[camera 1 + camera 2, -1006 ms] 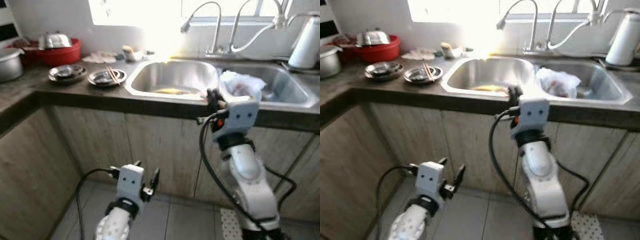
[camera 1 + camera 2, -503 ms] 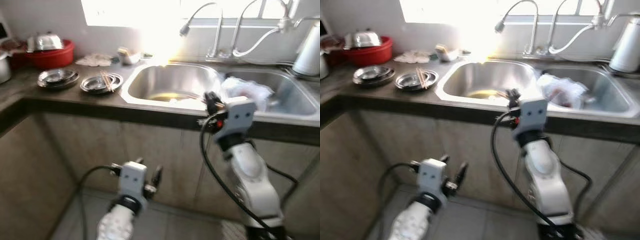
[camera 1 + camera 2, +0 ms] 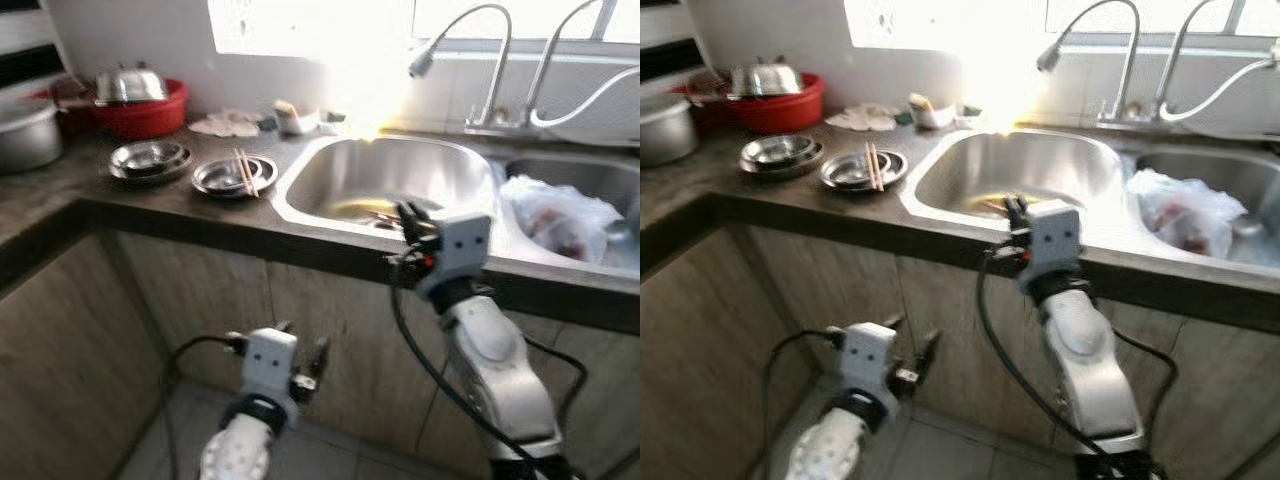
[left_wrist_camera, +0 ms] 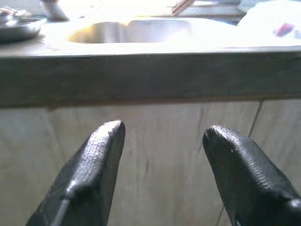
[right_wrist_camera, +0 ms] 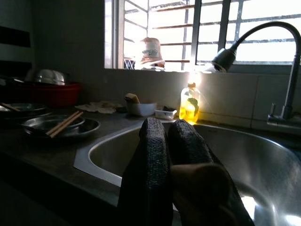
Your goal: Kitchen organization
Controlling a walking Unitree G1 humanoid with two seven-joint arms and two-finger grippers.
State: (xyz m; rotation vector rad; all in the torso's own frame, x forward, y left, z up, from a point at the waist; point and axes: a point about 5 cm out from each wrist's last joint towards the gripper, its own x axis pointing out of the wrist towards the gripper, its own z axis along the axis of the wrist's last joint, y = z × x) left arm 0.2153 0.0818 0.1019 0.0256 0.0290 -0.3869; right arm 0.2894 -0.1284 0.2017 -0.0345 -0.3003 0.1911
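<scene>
My right gripper (image 3: 407,216) is raised at the counter's front edge, just before the left basin of the steel sink (image 3: 287,192); its two black fingers (image 5: 153,141) are shut together with a brown, stick-like thing between them. Something yellow (image 3: 362,209) lies in that basin. On the dark counter to the left sits a steel plate with chopsticks (image 3: 235,175), beside a stack of steel dishes (image 3: 150,158). My left gripper (image 3: 300,342) hangs low in front of the cabinet doors, its fingers (image 4: 101,155) open and empty.
A red basin with a steel lid (image 3: 143,104) and a grey pot (image 3: 28,135) stand at the back left. A white bowl (image 3: 296,119), a cloth (image 3: 228,125) and a yellow soap bottle (image 5: 189,103) line the wall. A plastic bag (image 3: 558,213) lies in the right basin under curved faucets (image 3: 470,40).
The whole view has shifted so the sink and dishes sit further right; the camera moved. Both arms keep about the same pose, the right gripper still at the counter edge.
</scene>
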